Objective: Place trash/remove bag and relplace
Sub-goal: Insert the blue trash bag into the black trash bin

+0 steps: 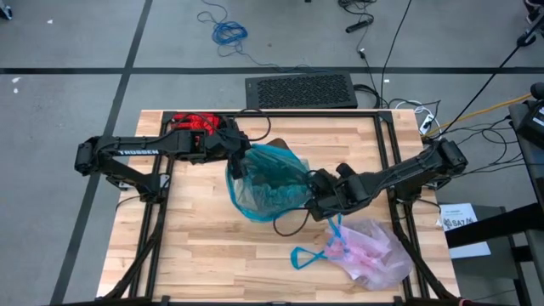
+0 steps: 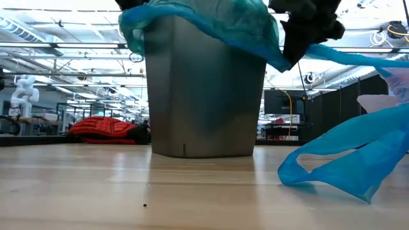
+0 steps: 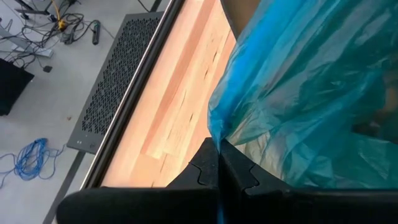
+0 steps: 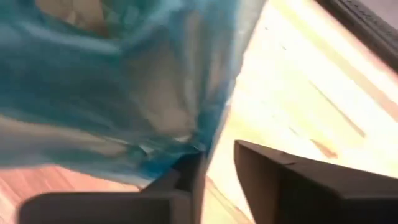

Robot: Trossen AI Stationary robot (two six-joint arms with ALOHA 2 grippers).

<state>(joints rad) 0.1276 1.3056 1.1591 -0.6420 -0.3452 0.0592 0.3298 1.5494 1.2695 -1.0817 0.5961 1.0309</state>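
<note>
Stretching the teal-green bag [image 1: 268, 183] over the bin [image 2: 204, 96] looks like the plan: left gripper [image 1: 240, 149] has its fingers pressed together, pinching the rim on its side, while right gripper [image 1: 319, 197] sits slightly spread beside the opposite rim. Removed pink bag [image 1: 374, 251] lies on the desk [image 1: 195, 246], near the right fingers.

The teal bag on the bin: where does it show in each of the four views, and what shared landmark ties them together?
High view: teal bag at table centre, between both arms.
Low view: draped over the grey bin's rim, top centre.
Left wrist view: fills the right side, its edge pinched in the left gripper.
Right wrist view: fills the upper left, beside the right gripper.
Shared landmark: the wooden table, seen in all four.
</note>
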